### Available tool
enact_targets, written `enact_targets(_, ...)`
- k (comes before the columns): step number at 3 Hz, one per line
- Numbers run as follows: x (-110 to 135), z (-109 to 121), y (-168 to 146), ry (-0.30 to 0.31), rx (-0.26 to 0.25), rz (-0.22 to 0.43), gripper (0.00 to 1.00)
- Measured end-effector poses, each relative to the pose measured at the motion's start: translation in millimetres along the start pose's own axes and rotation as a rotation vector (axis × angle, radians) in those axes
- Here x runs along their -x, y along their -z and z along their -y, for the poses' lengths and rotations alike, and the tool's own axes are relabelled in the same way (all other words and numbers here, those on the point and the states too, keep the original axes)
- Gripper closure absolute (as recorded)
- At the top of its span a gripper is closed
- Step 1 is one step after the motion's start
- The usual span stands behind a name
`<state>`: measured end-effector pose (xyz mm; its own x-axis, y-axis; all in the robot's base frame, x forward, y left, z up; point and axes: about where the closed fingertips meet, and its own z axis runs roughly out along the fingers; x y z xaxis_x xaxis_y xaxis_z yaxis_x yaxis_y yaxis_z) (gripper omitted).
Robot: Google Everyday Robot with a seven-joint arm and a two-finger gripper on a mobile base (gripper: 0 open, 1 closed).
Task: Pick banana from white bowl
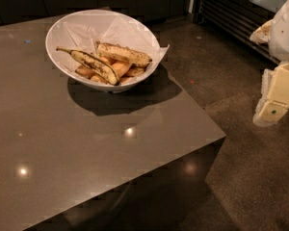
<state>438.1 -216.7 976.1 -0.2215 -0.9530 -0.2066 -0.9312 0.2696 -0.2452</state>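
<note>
**Banana in the bowl, hand off to the right**

A grey-brown surface (86, 148) stands over a dark speckled floor (231, 85) and carries the white bowl (62, 35) near its far edge. The banana (124, 54) lies inside on orange-yellow pieces (121, 69), with a slimmer curved banana (94, 65) just in front. The hand (272, 107) hangs well apart at the right, above the floor. It is open.
</note>
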Motion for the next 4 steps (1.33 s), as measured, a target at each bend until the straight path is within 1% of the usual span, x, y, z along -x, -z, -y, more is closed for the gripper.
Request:
enact_targets(1, 0, 0, 0, 0.000, 0.000, 0.000, 0.00)
enact_targets(2, 27, 16, 1, -0.001, 0.031, -0.020, 0.00)
enact_targets(3, 73, 35, -2, 0.044, 0.048, -0.040, 0.00)
enact_targets(4, 97, 44, -3, 0.073, 0.034, -0.021, 0.00)
